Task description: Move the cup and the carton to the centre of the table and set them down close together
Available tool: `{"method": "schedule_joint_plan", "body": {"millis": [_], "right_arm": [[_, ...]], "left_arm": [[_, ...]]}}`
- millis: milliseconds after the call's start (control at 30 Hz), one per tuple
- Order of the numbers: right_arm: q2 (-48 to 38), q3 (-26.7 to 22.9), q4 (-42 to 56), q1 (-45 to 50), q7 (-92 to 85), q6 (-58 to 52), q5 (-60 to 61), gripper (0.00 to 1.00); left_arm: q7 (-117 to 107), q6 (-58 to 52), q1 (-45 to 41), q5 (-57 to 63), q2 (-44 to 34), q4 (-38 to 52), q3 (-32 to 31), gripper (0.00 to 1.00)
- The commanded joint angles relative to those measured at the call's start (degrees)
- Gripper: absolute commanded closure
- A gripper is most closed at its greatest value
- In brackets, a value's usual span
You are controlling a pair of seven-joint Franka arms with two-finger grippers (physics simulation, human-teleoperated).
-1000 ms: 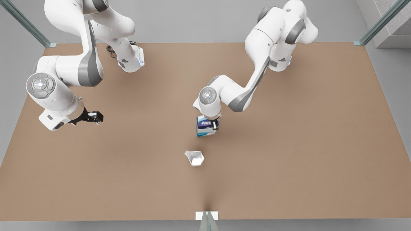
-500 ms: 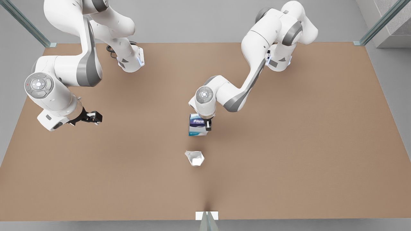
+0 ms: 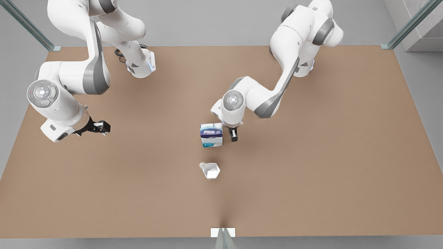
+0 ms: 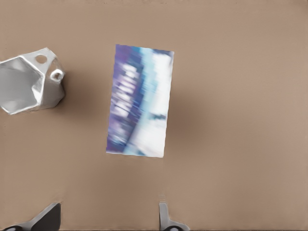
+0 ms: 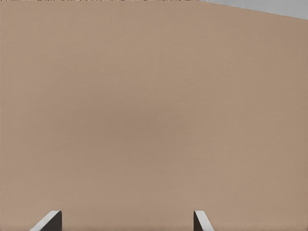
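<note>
The carton (image 3: 211, 135) stands on the brown surface (image 3: 311, 166) near the middle of the front view, its blue and teal print facing up toward the camera. The cup (image 3: 210, 170) sits just below it in that view, mouth up, near the carton but not touching it; a strip of bare surface lies between them.

The left gripper (image 3: 234, 135) hangs just beside the carton, on the front view's right of it, apart from the box. Its fingers (image 4: 166, 217) are spread and hold nothing; in the left wrist view the two tips frame bare surface, with the carton (image 4: 140, 101) and the cup (image 4: 30, 80) lying beyond them.

The right gripper (image 3: 100, 127) is at the left of the front view, well apart from both things, and this arm waits there. Its fingers (image 5: 201, 221) are also parted and empty, with plain brown surface (image 5: 154, 115) under them in the right wrist view.
</note>
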Motion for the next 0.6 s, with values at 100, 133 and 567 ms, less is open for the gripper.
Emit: {"method": "schedule_joint_plan", "body": {"millis": [100,133,567], "right_arm": [[0.0,0.0,0.0,0.0,0.0,0.0,0.0,0.00],[0.0,0.0,0.0,0.0,0.0,0.0,-0.1,0.00],[0.0,0.0,0.0,0.0,0.0,0.0,0.0,0.00]], "left_arm": [[-0.7,-7.8,7.7,-8.6,-4.4,6.1,0.2,0.00],[-7.7,-7.9,10.7,-8.6,-6.7,5.6,0.2,0.00],[-41.8,-10.7,35.3,8.2,-25.5,-17.6,5.3,0.00]]}}
